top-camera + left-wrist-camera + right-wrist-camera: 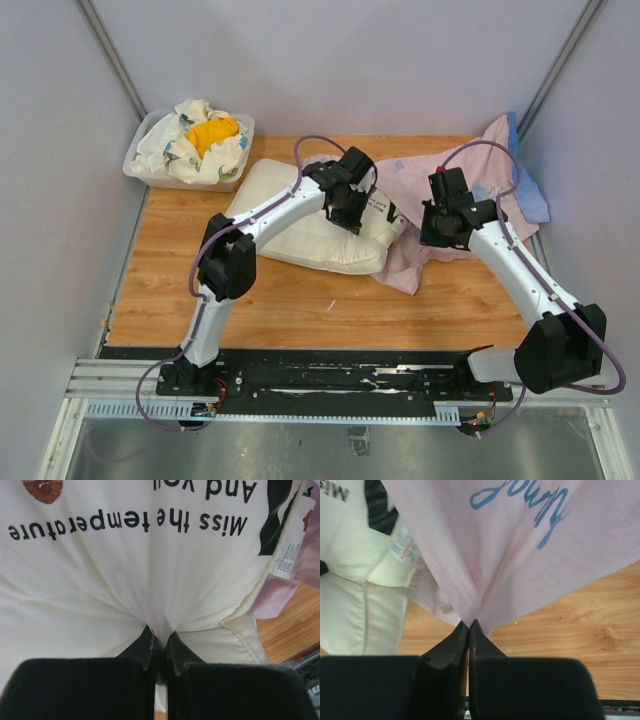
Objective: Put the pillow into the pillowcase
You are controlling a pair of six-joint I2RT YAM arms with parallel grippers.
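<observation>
Inspector: Firstly, the grips. Your left gripper point(159, 637) is clenched on a pinch of the pillow point(320, 240) cover. Your right gripper point(469, 625) is clenched on a fold of the pillowcase point(520, 540), pink side showing.

Operator: Where do they lie?

Inspector: The pillow rests on the table point(300, 300), towards the back. Its right end touches the pillowcase, which spreads out to the right. The pillow is not yet inside.

Operator: Handling?

Inspector: I judge both soft and light. The pillow will sag from a small pinch, so take it at a corner or seam. The case is limp, so hold its hem to let the mouth open.

Operator: Count?

Inspector: One pillow, one pillowcase, two grippers, one bin point(160, 180) holding one cloth bundle point(205, 135).
</observation>
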